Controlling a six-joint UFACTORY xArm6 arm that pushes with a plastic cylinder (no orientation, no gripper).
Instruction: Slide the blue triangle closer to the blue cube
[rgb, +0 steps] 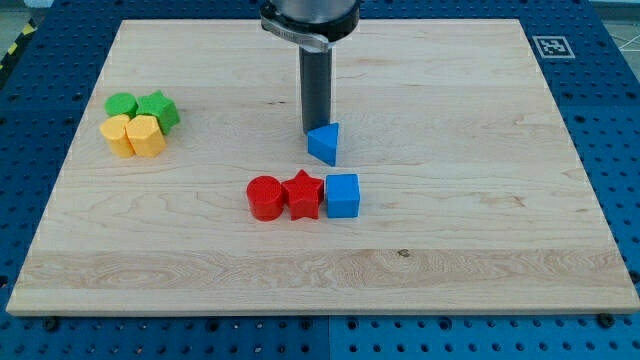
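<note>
Pale wooden board (480, 250) on a blue perforated table (620, 120); a square black-and-white marker (549, 45) sits at the board's corner at the view's top right.

Item 1: dark rod (316, 88), upright, hanging from a round grey mount at the view's top. No claw is fitted, so there is nothing to be wide, narrow or holding; the rod ends in my tip (316, 131), bare, resting at board level.

Item 2: blue triangle (324, 143). Touching my tip or just short of it, on the side toward the view's bottom; the exact contact cannot be told. One corner turned toward the view's left.

Item 3: blue cube (342, 195). Toward the view's bottom from my tip and slightly to the view's right, near the blue triangle but apart from it, with bare wood between the two.

Item 4: red star (303, 195). Toward the view's bottom from my tip, touching the blue cube on its left side in the view.

Item 5: red cylinder (265, 197). Down and to the view's left of my tip, touching the red star; these three form a row.

Item 6: cluster of four, well apart from my tip at the view's left. Green cylinder (121, 104) and green star (158, 108) behind; two yellow blocks in front, a rounded one (118, 134) and another (146, 135) of shape not clear. All four pressed together.
</note>
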